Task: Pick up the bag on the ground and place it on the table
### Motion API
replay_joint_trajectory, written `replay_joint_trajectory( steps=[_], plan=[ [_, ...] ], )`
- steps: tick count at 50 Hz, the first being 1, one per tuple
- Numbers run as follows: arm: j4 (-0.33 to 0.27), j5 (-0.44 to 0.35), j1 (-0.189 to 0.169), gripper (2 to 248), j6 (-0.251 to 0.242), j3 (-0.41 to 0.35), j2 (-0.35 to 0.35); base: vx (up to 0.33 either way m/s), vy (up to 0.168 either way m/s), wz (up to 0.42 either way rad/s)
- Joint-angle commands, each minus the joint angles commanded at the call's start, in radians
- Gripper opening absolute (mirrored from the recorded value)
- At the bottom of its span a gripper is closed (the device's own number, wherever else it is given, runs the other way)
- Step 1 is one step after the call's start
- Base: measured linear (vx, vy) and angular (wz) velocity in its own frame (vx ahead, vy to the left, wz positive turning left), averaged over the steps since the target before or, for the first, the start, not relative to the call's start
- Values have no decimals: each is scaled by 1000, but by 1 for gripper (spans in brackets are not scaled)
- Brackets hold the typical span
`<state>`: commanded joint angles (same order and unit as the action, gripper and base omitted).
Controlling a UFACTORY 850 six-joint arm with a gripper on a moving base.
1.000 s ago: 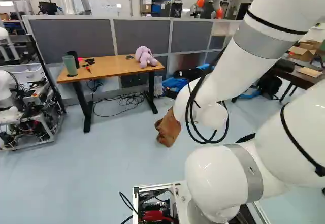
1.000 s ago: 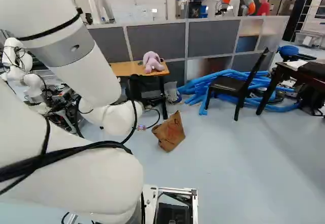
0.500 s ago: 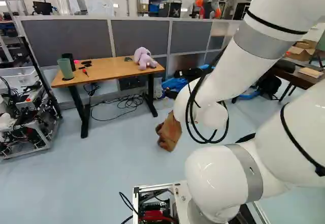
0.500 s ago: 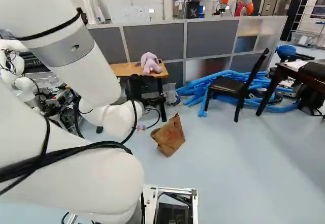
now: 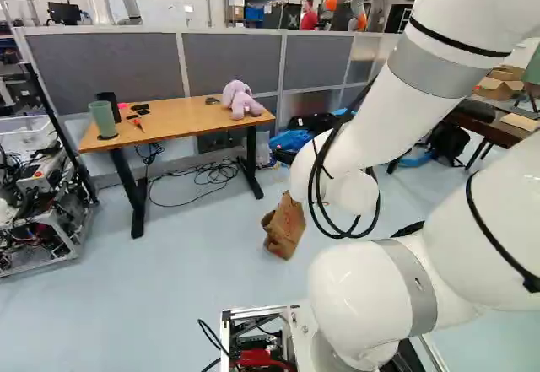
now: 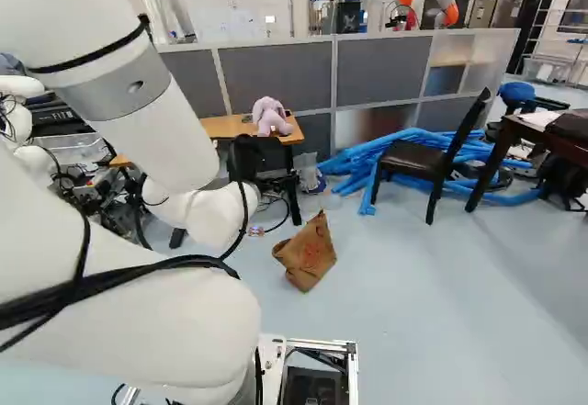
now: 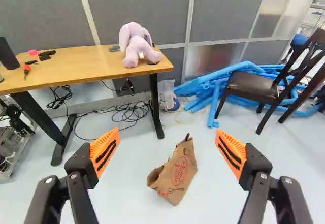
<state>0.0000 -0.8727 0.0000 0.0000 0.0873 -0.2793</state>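
Observation:
The brown paper bag (image 5: 283, 227) (image 6: 308, 253) lies tilted on the floor ahead of the base. Beyond it stands the wooden table (image 5: 181, 117) with black legs. Dark parts of my gripper (image 6: 253, 159) show past the arm in the right base view, in front of the table's end; its fingertips cannot be made out there. In the wrist view my gripper (image 7: 167, 134) is wide open, its orange pads apart with nothing held. Seen between the fingers but farther off is the bag (image 7: 179, 174), its creased opening turned to one side and red print facing up.
On the table are a lilac plush toy (image 7: 134, 46), a green cup (image 5: 104, 119) and small tools. Blue tubes (image 6: 404, 148) and a dark chair (image 6: 413, 159) stand beyond the bag to the right. Machinery (image 5: 42, 195) is left of the table. Another robot (image 5: 350, 1) stands behind the partition.
The base has moved forward, turning a little to the right: bag and table look closer, and the table has shifted left in the base views. The arm keeps its pose.

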Motion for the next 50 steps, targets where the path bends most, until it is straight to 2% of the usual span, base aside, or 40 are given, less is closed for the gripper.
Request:
replay_joint_trajectory(
  steps=[33,50],
  plan=[
    [0,0,0,247,0,0,0,108,7,-204],
    [0,0,6,247,0,14,17,76,34,-30]
  ],
)
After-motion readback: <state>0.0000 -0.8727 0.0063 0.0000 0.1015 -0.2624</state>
